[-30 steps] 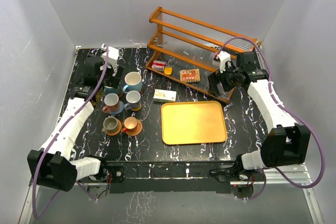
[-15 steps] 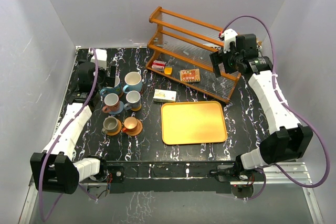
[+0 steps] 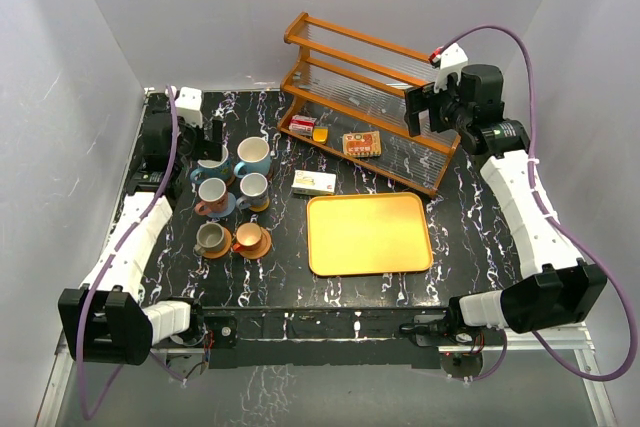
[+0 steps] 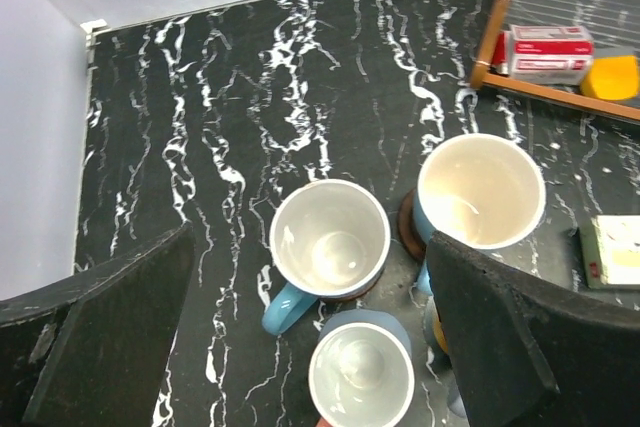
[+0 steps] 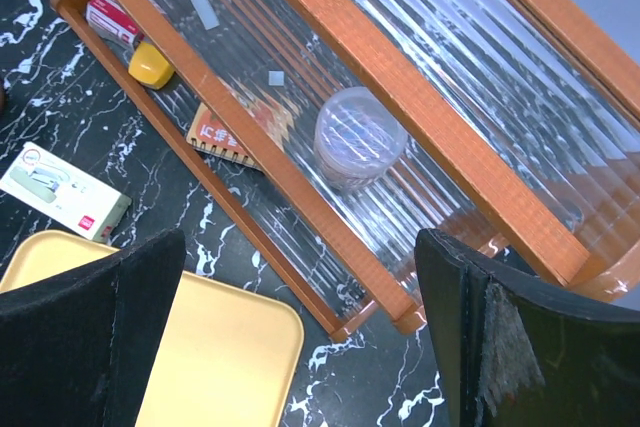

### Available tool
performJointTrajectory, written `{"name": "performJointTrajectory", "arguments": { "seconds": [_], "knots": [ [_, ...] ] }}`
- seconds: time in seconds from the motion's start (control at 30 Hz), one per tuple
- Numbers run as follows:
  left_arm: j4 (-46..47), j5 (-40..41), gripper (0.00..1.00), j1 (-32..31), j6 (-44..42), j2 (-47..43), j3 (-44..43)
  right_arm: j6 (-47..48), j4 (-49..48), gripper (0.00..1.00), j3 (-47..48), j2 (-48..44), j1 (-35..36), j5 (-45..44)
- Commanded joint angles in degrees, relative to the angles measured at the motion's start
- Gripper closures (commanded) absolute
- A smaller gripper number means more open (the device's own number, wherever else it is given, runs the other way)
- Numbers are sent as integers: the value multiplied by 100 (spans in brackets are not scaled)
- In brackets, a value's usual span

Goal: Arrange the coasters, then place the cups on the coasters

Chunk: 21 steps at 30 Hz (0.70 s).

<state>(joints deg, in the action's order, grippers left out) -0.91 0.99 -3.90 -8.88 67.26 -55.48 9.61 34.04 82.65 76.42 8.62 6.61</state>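
The six cups (image 3: 232, 197) stand in a tight two-by-three cluster on the left part of the black marbled table (image 3: 460, 217), each on one of the coasters (image 3: 264, 244). The left gripper (image 4: 310, 237) hangs above the far end of that cluster with its jaws wide apart and nothing in them. In its wrist view a light blue cup (image 4: 330, 240) sits directly below the gap between the two fingers (image 4: 100, 337), handle pointing toward the lower left. A second cup (image 4: 480, 192) on a dark brown coaster (image 4: 407, 232) lies just beside the other finger's tip, and a third cup (image 4: 361, 377) shows lower down between the fingers. The right gripper (image 5: 300, 237) is well apart from the cups, over the wooden rack (image 3: 370, 97) at the far right. Its jaws also stand wide apart and empty, framing a clear plastic cup (image 5: 360, 137) on the rack's ribbed shelf and a corner of the yellow tray (image 5: 210, 357).
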Motion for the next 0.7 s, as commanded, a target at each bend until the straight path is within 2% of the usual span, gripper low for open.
{"name": "performJointTrajectory", "arguments": {
  "seconds": [0.0,0.33,0.67],
  "knots": [
    [-230,-744,1,25,-170,13,-389,-134,-475,2,-80,-94,-8,267],
    [28,-985,1,44,48,-13,-77,-118,-837,2,-517,-311,-67,276],
    [-215,-916,1,152,85,-18,-193,-84,-1037,2,-800,-445,-96,137]
  ]
}}
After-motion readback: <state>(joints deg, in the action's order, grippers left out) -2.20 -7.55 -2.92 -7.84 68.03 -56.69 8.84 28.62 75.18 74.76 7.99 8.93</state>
